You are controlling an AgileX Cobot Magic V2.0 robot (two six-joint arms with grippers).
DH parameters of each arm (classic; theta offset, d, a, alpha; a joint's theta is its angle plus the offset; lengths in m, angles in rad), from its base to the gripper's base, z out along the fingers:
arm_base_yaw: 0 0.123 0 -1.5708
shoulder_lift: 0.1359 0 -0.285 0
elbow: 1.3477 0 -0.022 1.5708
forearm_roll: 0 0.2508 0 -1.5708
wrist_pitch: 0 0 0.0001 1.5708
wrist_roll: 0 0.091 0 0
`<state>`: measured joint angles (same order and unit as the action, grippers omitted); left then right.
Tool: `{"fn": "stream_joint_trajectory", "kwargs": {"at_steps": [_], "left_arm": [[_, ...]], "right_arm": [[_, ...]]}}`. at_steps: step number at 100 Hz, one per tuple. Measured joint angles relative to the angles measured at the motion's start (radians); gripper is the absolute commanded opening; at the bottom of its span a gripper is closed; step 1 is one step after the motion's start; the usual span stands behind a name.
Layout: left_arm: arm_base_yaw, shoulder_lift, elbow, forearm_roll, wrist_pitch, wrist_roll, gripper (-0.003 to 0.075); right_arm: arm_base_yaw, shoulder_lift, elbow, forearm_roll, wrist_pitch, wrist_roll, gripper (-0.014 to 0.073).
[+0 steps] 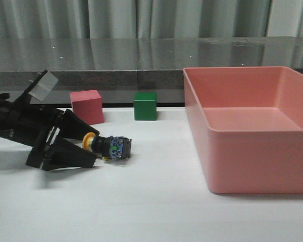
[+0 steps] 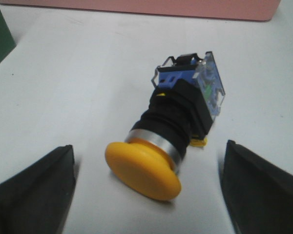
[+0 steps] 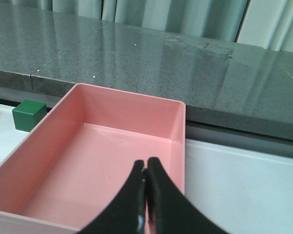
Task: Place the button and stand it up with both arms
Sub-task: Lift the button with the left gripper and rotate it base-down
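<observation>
Between the wide-spread left tool [image 1: 93, 146] lies the button [image 1: 109, 146], cubes [image 1: 87, 106] behind; right tool [image 3: 146, 181] closed.

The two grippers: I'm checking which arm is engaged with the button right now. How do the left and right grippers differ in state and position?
The left gripper is open, its fingers straddling the yellow cap of the button, which lies on its side on the table; the right gripper is shut with nothing between its fingers. The left is low by the table near the pink cube; the right hovers above the pink bin, away from the button. Both have dark tapered fingers.
</observation>
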<state>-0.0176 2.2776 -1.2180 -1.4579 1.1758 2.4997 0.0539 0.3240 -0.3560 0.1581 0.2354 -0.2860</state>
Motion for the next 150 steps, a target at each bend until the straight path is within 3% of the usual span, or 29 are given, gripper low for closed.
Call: {"fn": "stream_joint_trajectory", "kwargs": {"at_steps": [15, 41, 55, 79, 109, 128, 150], "left_arm": [[-0.010, 0.000, 0.000, -0.009, -0.006, 0.002, 0.0514], [-0.015, 0.000, -0.001, -0.004, -0.008, 0.002, 0.0138], [-0.015, 0.000, -0.005, 0.022, -0.001, 0.002, -0.0020], [-0.012, -0.016, -0.007, 0.074, 0.008, -0.029, -0.0019], [-0.012, -0.251, -0.032, 0.259, -0.067, -0.317, -0.0019], [-0.060, -0.401, -0.181, 0.606, -0.118, -0.685, -0.0019], [-0.219, -0.415, -0.353, 1.132, -0.066, -1.152, -0.0019]], "right_arm": [[0.000, 0.000, 0.000, 0.000, 0.000, 0.000, -0.0061], [0.000, 0.000, 0.000, 0.000, 0.000, 0.000, -0.0061], [0.000, 0.000, 0.000, 0.000, 0.000, 0.000, -0.0061], [0.000, 0.000, 0.000, 0.000, 0.000, 0.000, -0.0061], [0.000, 0.000, 0.000, 0.000, 0.000, 0.000, -0.0061], [0.000, 0.000, 0.000, 0.000, 0.000, 0.000, -0.0061], [0.000, 0.000, 0.000, 0.000, 0.000, 0.000, -0.0061]]}}
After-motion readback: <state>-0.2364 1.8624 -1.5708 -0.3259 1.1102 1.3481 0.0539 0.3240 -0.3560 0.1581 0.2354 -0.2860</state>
